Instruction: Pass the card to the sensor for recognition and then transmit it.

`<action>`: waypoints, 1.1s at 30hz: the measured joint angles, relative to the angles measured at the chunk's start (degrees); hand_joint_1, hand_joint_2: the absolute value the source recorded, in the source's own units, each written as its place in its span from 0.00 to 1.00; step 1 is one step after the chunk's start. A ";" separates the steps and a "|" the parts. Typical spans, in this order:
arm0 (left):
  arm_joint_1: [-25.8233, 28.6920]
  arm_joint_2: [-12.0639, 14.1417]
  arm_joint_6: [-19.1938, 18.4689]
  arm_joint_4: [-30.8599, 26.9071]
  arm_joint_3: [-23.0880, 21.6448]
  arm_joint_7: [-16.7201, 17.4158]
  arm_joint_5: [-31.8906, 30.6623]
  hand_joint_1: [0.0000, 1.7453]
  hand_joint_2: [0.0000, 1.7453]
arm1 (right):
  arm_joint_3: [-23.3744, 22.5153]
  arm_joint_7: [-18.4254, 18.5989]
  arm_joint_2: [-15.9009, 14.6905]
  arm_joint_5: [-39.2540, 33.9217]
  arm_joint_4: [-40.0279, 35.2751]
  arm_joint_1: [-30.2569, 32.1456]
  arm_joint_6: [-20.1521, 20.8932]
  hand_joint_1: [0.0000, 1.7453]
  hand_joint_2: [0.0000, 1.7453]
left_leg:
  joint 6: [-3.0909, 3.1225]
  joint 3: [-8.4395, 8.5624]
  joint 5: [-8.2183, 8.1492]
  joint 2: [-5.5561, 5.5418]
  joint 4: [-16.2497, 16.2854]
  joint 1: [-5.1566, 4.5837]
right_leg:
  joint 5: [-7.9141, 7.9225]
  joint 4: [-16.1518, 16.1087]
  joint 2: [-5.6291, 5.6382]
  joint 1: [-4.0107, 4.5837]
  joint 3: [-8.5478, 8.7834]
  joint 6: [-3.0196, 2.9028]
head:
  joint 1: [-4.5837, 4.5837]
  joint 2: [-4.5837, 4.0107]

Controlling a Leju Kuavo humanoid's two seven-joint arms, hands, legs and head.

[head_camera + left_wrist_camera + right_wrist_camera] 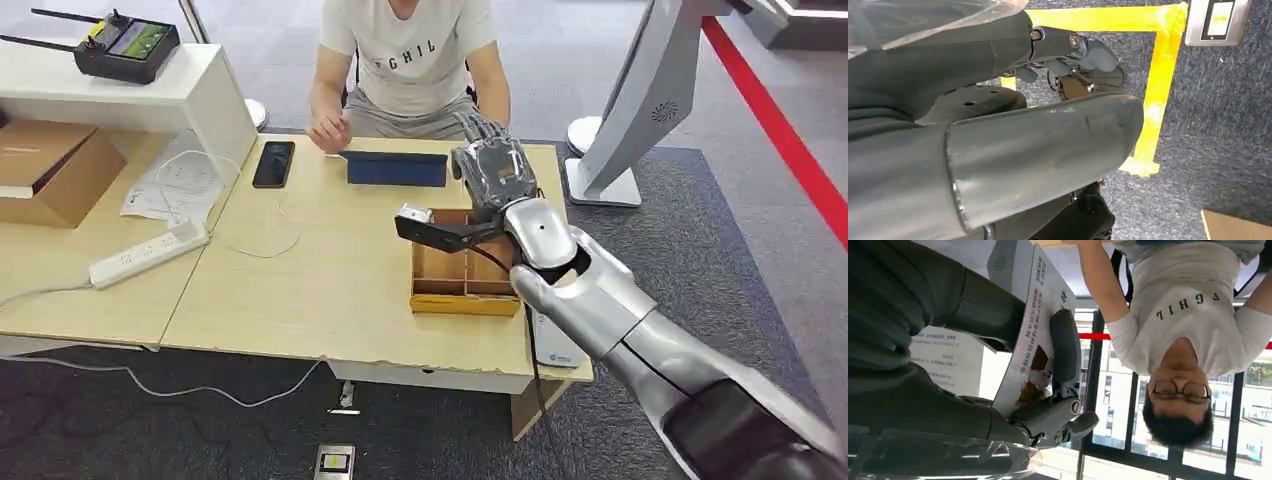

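Right hand (pixel 497 170) raised over the light wooden desk (pixel 330 290), above the yellow-rimmed wooden divider box (pixel 462 275) — fingers (pixel 1066 347) closed, grasping the card. Card location — in the right hand. Left hand (pixel 1075 55) hangs over grey carpet, fingers open, empty. Dark blue flat pad (pixel 397 168) lies before the seated person (pixel 410 60).

Pale matt wooden tabletop (pixel 330 270); yellow-edged wooden tray (pixel 463 300) (bare inside); glossy silver metal forearm (pixel 600 300); rough grey carpet (pixel 760 250).
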 joint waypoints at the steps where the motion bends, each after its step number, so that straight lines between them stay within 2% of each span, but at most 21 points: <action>1: 0.01 0.00 0.00 0.02 0.00 0.00 -0.02 0.00 0.00 | 0.27 -0.02 0.42 -0.07 0.90 -0.33 0.00 1.00 1.00 | 0.00 0.00 0.00 0.00 0.00 0.00 | 0.00 0.00 0.00 0.00 0.00 0.00 | -0.04 0.00; 14: 0.40 0.02 -0.07 0.26 0.00 -0.28 0.53 0.00 0.00 | 3.15 1.05 6.82 -2.05 15.92 -4.41 -0.33 1.00 1.00 | 0.00 0.00 0.00 0.01 0.01 0.00 | 0.00 0.00 0.00 0.01 -0.01 0.00 | -0.02 0.00; 24: 1.67 0.72 -0.07 0.59 0.00 -0.42 1.25 0.00 0.00 | 3.78 1.70 7.76 -3.30 20.90 -4.61 -1.68 1.00 1.00 | 0.00 0.01 0.00 0.01 0.01 0.01 | 0.00 -0.01 0.00 0.01 -0.03 0.00 | -0.02 0.00; 33: 1.33 1.16 -0.17 0.66 0.00 -0.39 1.18 0.00 0.00 | 3.78 2.58 7.17 -3.41 22.76 -4.60 -1.66 1.00 1.00 | 0.00 0.03 0.00 0.03 0.02 0.00 | 0.01 -0.01 0.01 0.01 -0.02 0.00 | -0.02 0.00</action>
